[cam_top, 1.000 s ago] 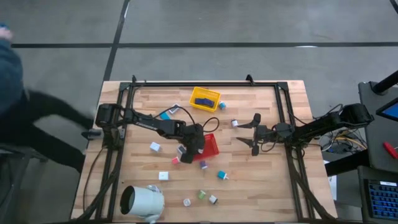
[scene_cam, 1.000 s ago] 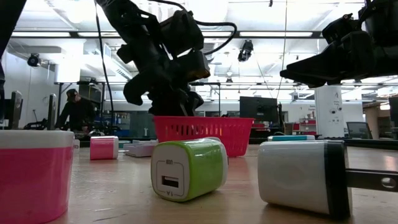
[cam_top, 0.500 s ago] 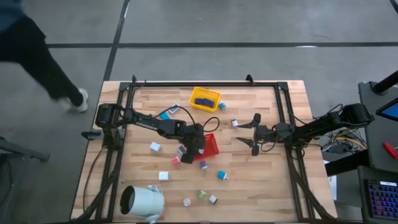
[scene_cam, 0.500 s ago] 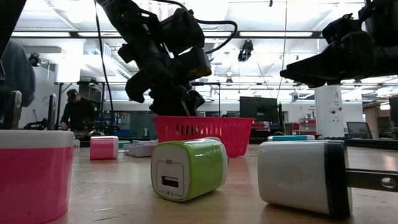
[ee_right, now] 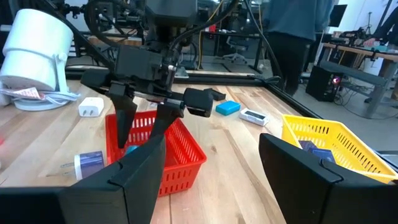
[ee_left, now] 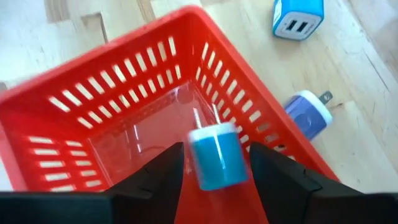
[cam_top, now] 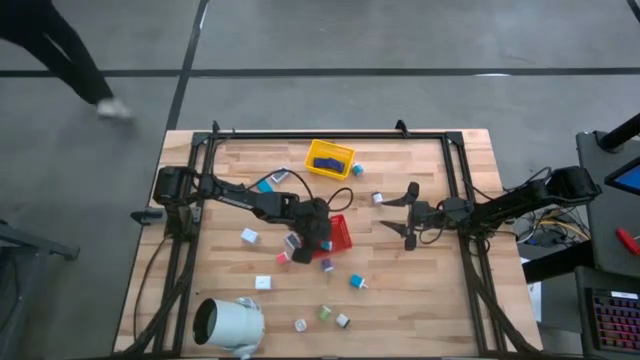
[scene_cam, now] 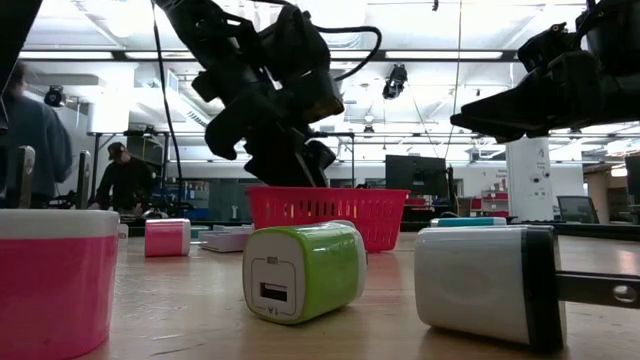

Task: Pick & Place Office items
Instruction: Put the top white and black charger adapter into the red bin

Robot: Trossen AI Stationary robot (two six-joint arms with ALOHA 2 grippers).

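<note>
Sitting between open left gripper [ee_left: 214,163] fingers: blue charger [ee_left: 216,155].

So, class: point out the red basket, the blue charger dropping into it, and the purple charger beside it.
Red basket [ee_left: 124,93], left wrist view, slatted wall.
Blue charger [ee_left: 216,155], left wrist view, body.
Purple charger [ee_left: 306,113], left wrist view, body.

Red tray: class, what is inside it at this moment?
A blue charger block shows between the open left tool's fingers, above the red tray's floor. The fingers hide the near corners.
</note>
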